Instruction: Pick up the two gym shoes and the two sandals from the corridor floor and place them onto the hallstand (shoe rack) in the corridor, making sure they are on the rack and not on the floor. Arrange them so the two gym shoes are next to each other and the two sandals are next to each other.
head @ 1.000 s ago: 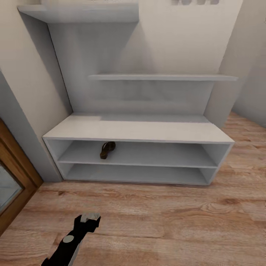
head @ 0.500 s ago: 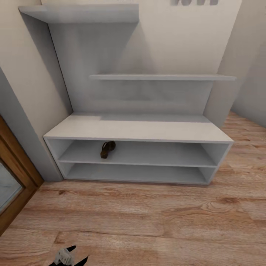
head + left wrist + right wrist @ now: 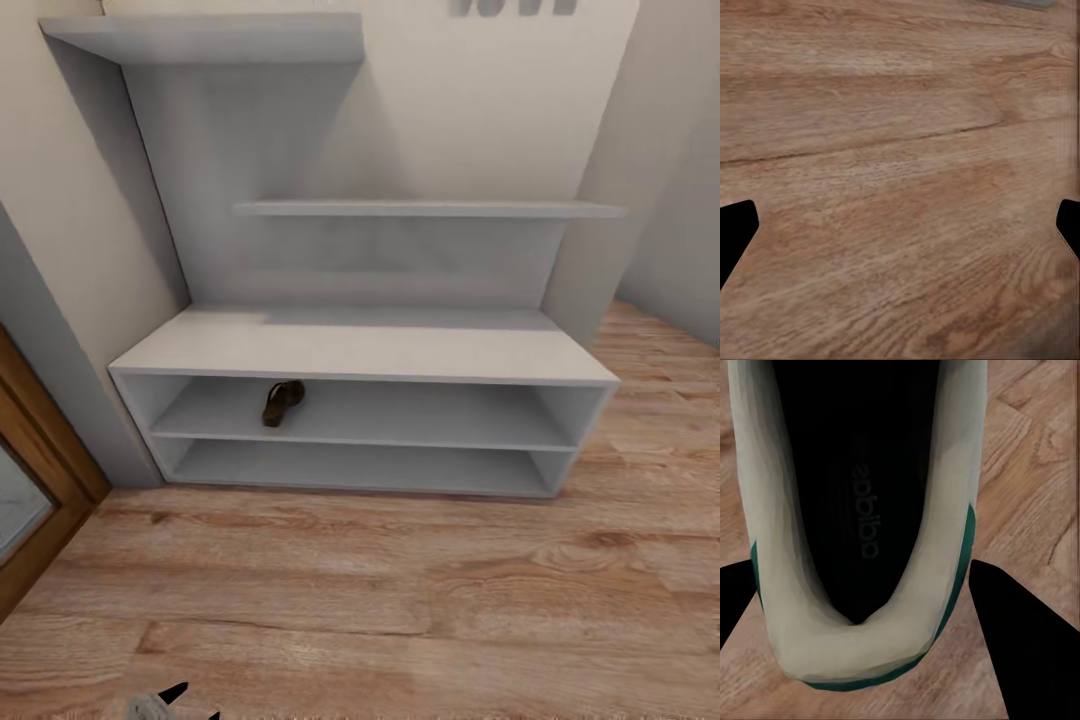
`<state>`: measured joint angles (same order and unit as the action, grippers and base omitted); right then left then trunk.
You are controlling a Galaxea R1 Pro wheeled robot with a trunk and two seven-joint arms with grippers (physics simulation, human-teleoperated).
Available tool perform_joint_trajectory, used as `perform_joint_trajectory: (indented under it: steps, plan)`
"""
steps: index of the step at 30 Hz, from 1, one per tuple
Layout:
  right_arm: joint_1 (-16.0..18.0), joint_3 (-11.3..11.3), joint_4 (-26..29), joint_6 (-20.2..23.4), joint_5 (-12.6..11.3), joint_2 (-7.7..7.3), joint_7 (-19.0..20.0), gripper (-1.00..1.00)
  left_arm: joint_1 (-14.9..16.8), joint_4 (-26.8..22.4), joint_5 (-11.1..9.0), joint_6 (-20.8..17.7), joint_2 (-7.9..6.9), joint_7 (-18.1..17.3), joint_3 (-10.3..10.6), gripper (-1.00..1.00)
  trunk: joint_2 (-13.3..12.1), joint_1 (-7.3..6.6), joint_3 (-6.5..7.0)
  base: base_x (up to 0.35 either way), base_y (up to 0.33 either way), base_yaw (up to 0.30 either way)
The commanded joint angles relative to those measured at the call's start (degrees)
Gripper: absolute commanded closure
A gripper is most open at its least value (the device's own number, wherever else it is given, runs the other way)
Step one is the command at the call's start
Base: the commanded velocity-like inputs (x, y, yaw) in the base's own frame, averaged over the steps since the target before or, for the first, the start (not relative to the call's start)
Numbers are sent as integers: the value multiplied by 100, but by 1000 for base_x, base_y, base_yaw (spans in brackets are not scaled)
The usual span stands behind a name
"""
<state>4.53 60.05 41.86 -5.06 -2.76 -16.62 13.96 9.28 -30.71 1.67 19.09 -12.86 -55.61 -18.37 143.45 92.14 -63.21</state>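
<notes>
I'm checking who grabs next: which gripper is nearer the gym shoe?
Right: the right gripper straddles the gym shoe heel; the left gripper faces bare floor.

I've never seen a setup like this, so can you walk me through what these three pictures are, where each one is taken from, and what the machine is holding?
These are simulator renders from a two-armed wheeled robot. The big picture comes from its head camera, looking down at a pale hallstand on a wood floor. One brown sandal lies on the hallstand's upper open shelf. The other two pictures come from cameras beside each gripper. The left gripper is open, its dark fingertips at the picture's edges with bare planks between them. The right gripper has its fingers either side of the heel of a white gym shoe with green trim; whether it is clamped on the shoe, I cannot tell.
</notes>
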Motion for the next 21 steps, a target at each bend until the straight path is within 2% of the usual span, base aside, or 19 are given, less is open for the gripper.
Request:
perform_joint_trajectory:
  steps: [1,10,21]
  plan:
    - [8,24,-10,-13,-32,0,54,100,3,0,18,16,4,-36,-27,-100,2,-3,-4,-180,-183,0]
    - [5,24,-11,-13,-32,0,54,100,3,1,18,9,3,-48,-33,-100,2,-3,-4,-263,-57,0]
    - [7,24,-11,-13,-32,0,54,100,3,0,18,10,3,-55,-35,-100,2,-3,-4,-77,-2,0]
